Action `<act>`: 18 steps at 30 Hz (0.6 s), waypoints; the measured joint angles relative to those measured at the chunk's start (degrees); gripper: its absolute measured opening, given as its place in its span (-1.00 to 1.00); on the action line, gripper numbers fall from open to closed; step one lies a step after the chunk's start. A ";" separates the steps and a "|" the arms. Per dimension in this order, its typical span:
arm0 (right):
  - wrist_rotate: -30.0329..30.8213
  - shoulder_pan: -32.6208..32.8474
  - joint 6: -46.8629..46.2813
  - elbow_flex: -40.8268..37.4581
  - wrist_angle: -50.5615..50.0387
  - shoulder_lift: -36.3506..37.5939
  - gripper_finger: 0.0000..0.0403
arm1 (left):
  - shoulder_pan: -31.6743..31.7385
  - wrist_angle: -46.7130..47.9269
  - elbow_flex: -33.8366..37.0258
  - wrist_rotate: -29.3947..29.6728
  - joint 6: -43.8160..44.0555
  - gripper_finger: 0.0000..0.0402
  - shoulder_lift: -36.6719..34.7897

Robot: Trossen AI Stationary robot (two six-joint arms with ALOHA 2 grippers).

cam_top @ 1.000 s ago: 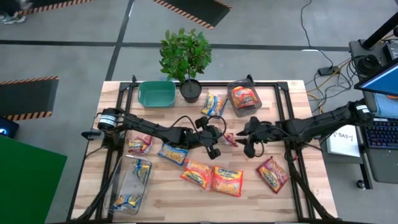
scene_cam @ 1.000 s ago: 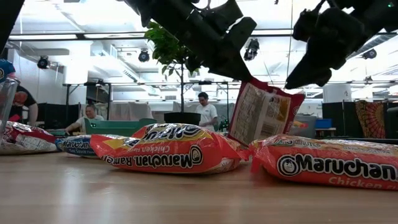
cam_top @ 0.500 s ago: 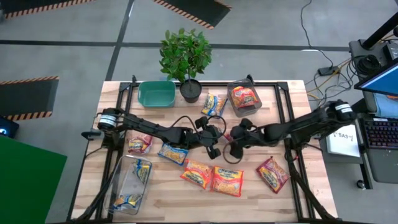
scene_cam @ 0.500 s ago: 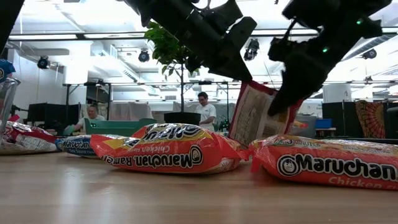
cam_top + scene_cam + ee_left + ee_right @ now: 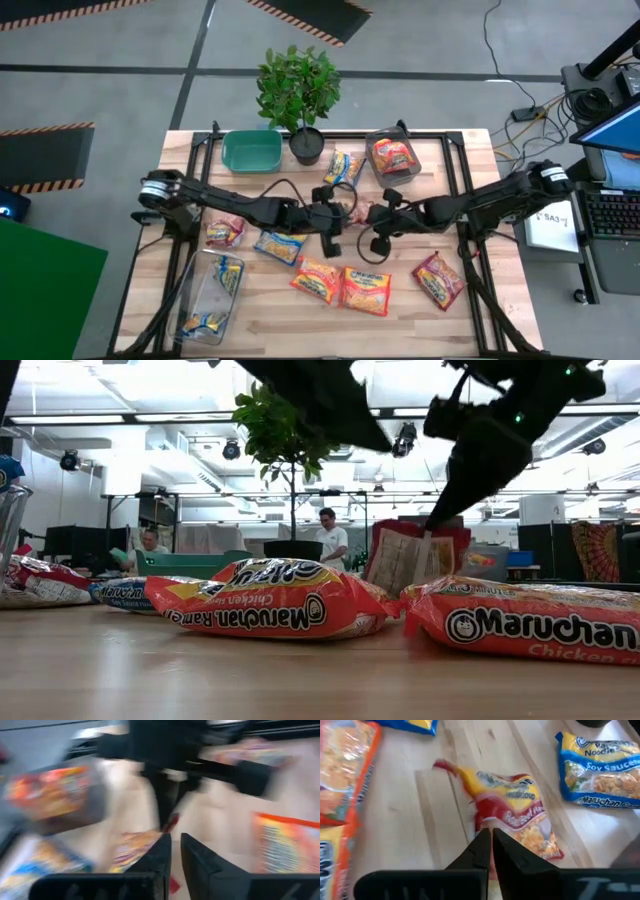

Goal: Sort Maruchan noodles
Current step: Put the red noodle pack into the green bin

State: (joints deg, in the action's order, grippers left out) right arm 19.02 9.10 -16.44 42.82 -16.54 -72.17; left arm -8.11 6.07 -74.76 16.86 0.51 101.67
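Observation:
A red Maruchan noodles packet point(image 5: 356, 212) stands on edge at the table's middle, its lower edge hidden behind orange packets in the low view. My right gripper point(image 5: 488, 839) is shut on it, reaching in from the table's right. My left gripper point(image 5: 330, 216) hangs just left of the packet and above it point(image 5: 345, 415). Its fingers are a narrow gap apart with nothing between them, and it touches nothing. My right gripper pinches the red packet's upper edge point(image 5: 430, 532) between its two fingertips, slanting down from the table's right side. The packet point(image 5: 512, 812) hangs below the fingers, tilted. Whether its lower edge touches the table I cannot tell.
Two orange packets point(image 5: 318, 278) point(image 5: 366, 290) and a red one point(image 5: 438, 278) lie near the front. A blue packet point(image 5: 278, 245) and a red one point(image 5: 225, 232) lie left. A green bin point(image 5: 252, 150), a plant point(image 5: 297, 90) and a clear tub point(image 5: 393, 155) stand at the back, and another clear tub point(image 5: 215, 295) at the front left.
My right gripper has moved toward the table's left, reached the red packet and shut on its upper edge. My left gripper has let go of the packet and risen. The packet has sunk lower and tipped.

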 joint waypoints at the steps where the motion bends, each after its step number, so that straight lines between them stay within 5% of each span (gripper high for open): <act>1: -0.16 0.00 -0.01 -0.01 -0.12 0.90 -0.96 | -0.04 -0.29 0.45 -3.74 -0.57 -0.82 -0.46; 4: -1.45 -0.26 -0.13 -0.03 0.06 3.89 -0.96 | -0.16 -2.21 2.74 -9.81 -1.09 -0.64 -0.73; 9: -2.26 -0.13 -0.48 -1.55 -0.33 8.00 -0.96 | -0.01 -13.89 10.17 -9.76 0.41 -0.27 2.09; 13: -3.07 -0.71 -9.72 -3.37 -2.33 9.00 -0.96 | -0.12 -24.97 15.14 -2.33 3.95 -0.03 5.46; 18: -7.71 -3.68 -20.96 -7.37 -3.40 8.61 -0.95 | 0.49 -26.87 16.76 5.24 6.78 -0.02 9.52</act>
State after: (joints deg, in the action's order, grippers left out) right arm 11.31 5.42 -37.39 35.45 -19.94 -63.56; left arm -7.62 -20.80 -58.00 22.10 7.29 111.20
